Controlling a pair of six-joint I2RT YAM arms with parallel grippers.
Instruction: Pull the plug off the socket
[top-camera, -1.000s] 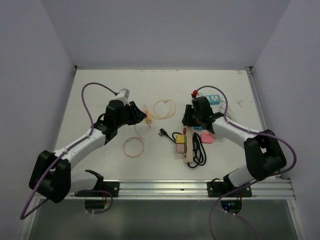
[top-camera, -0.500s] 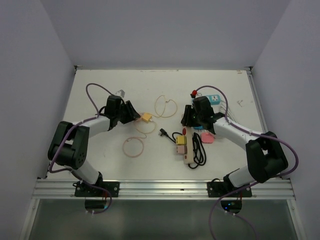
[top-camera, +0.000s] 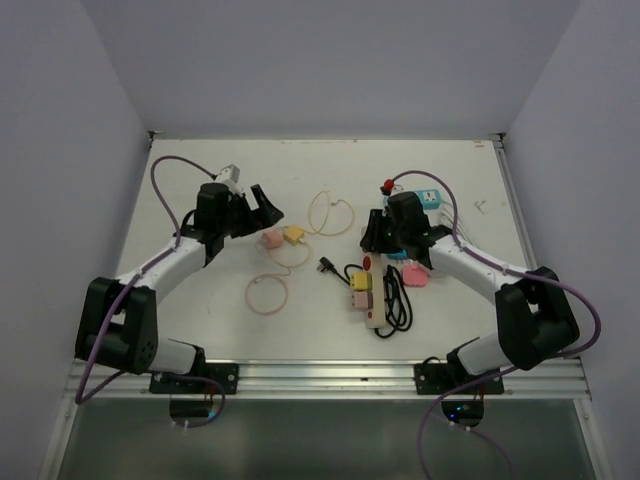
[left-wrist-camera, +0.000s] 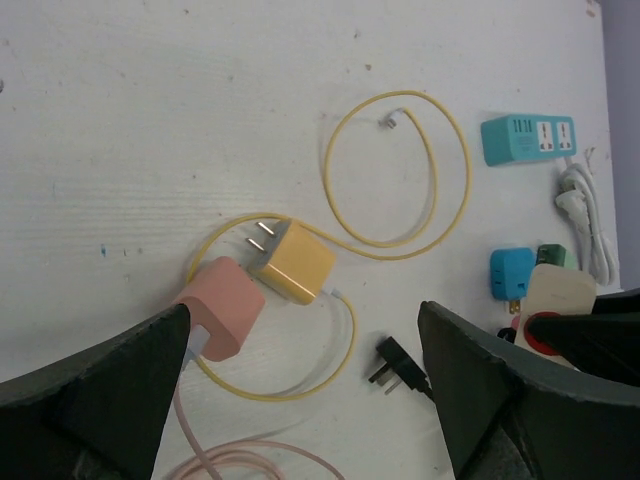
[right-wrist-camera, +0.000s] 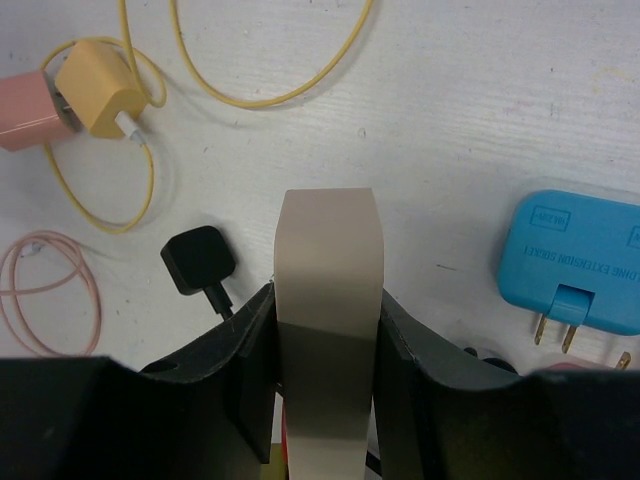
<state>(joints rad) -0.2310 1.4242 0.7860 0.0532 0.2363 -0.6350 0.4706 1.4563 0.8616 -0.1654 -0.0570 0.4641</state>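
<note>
The socket is a beige power strip (top-camera: 374, 302) with a yellow plug (top-camera: 361, 281) and a pink plug (top-camera: 359, 298) still seated in it. My right gripper (right-wrist-camera: 328, 312) is shut on the strip's far end (right-wrist-camera: 328, 255), one finger on each long side. My left gripper (top-camera: 267, 205) stands wide open well above the table. A loose pink plug (left-wrist-camera: 220, 308) lies beside a loose yellow plug (left-wrist-camera: 292, 264), both with cables, ahead of the open left fingers (left-wrist-camera: 480, 385). Nothing is between them.
A black plug (left-wrist-camera: 398, 362) lies loose left of the strip, its coiled black cable (top-camera: 397, 300) on the strip's right. A teal power strip (top-camera: 430, 199), a blue adapter (right-wrist-camera: 578, 262) and a pink adapter (top-camera: 415, 273) sit near the right gripper. A pink cable loop (top-camera: 267, 293) lies nearer.
My left gripper has opened and let go of the pink plug, which now lies beside the yellow one. The left arm has drawn back to the left. The right gripper has not moved.
</note>
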